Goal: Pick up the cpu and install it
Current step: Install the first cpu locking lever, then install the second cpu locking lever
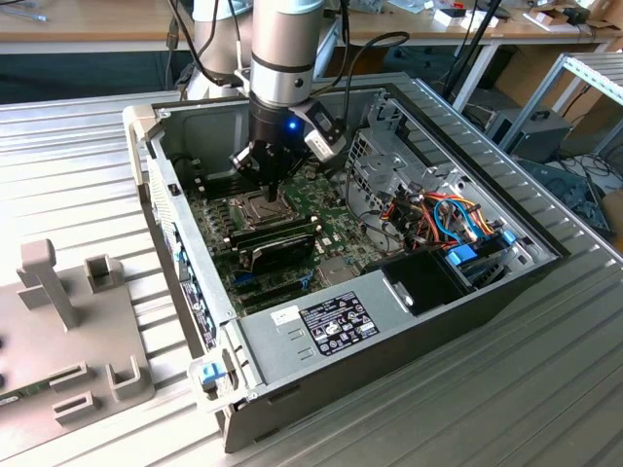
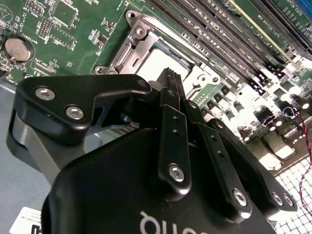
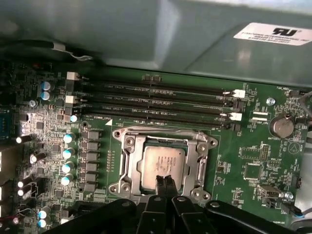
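In the exterior view the arm reaches down into an open computer case [image 1: 409, 321] that lies on a ribbed metal worktop [image 1: 545, 389]. The tool [image 1: 263, 182] hangs low over the green motherboard [image 1: 336, 238], just above the square socket frame [image 1: 255, 204].

In the first wrist view the cpu [image 3: 163, 167] lies flat inside the socket frame [image 3: 127, 161], its silver-grey top facing up, with the metal frame all around it. The tool [image 3: 165, 181] has its two black fingers pressed together with no visible gap, their tips over the near edge of the cpu; they grip nothing. Whether the tips touch the chip I cannot tell.

In the second wrist view the tool [image 2: 171, 80] again shows its fingers [image 2: 174, 122] closed side by side, pointing at the cpu [image 2: 157, 63] in the socket frame [image 2: 129, 41].

Four long black memory slots [image 3: 156, 102] run beside the socket. A round coin battery [image 3: 281, 126] sits on the motherboard [image 3: 243, 146], well apart from the socket. A long black card [image 1: 277, 243] stands on the board near the socket in the exterior view.
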Available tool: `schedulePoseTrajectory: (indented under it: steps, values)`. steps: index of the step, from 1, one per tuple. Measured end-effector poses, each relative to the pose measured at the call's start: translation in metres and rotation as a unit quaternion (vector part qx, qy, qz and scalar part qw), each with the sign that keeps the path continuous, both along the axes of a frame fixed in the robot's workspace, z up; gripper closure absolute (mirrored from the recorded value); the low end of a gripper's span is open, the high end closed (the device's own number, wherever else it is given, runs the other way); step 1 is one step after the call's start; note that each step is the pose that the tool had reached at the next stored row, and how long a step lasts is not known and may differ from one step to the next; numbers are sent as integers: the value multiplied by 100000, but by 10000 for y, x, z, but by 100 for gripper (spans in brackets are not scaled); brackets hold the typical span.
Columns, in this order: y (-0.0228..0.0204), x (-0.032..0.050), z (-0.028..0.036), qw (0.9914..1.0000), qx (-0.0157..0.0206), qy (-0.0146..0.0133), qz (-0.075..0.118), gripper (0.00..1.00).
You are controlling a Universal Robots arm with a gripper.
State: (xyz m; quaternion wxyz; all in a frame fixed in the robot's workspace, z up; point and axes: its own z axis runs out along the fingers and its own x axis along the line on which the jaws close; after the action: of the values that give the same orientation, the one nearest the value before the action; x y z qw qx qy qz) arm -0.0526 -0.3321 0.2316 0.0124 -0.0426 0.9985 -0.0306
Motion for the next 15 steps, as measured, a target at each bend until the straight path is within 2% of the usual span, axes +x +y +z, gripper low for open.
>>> schedulePoseTrajectory:
  steps: [3, 15]
  values:
    - [1, 0, 18, 100000, 20, -53, -2, 89]
    - [0, -31, 19, 100000, 10, -55, 2, 89]
